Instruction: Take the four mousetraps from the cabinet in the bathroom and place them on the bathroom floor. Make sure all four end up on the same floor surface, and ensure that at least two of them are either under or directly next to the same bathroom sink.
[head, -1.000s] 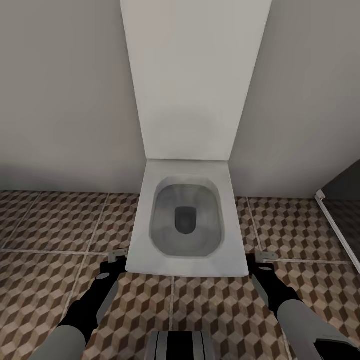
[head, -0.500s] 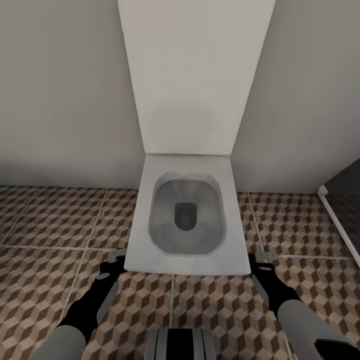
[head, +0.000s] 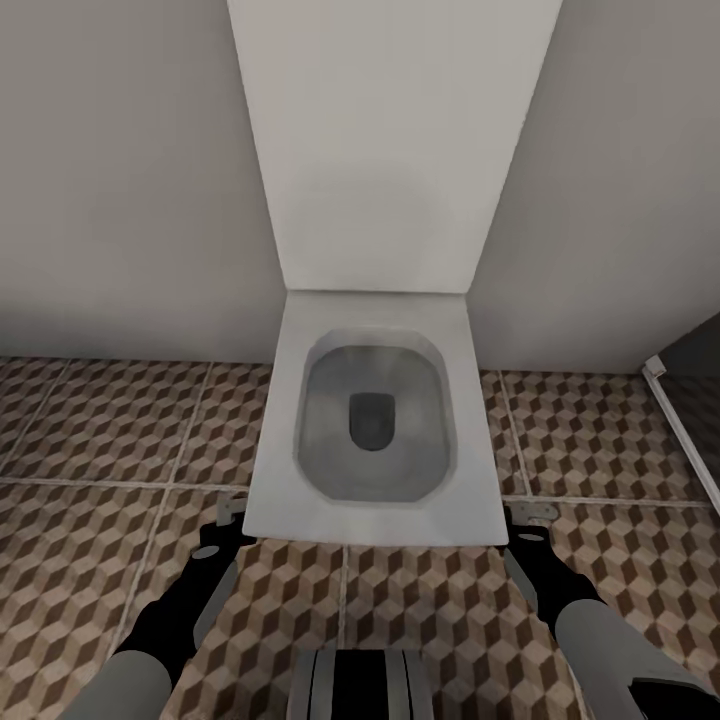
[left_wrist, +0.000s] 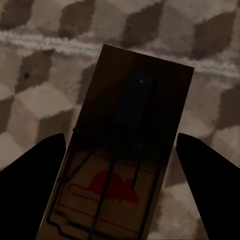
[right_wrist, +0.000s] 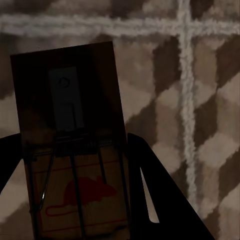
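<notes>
the head view looks down on a white toilet (head: 375, 430) with its lid raised against a plain grey wall (head: 120, 180), standing on the bathroom floor (head: 100, 440) of cube-patterned tiles. both arms reach forward low over the tiles, the left gripper (head: 232, 512) just beside the near left corner of the bowl and the right gripper (head: 530, 514) just beside its near right corner. at the far right edge a dark panel with a pale frame (head: 680, 430) meets the floor

in the left wrist view a mousetrap (left_wrist: 125, 155) sits between the two dark fingers (left_wrist: 30, 185), held over the tiles, its red mouse mark and wire toward the camera; the left gripper (left_wrist: 120, 192) is clamped on it. in the right wrist view a second mousetrap (right_wrist: 75, 145) lies between that gripper's dark fingers (right_wrist: 165, 200), again above the tiles near a crossing of grout lines (right_wrist: 186, 25); the right gripper (right_wrist: 80, 200) grips this trap
</notes>
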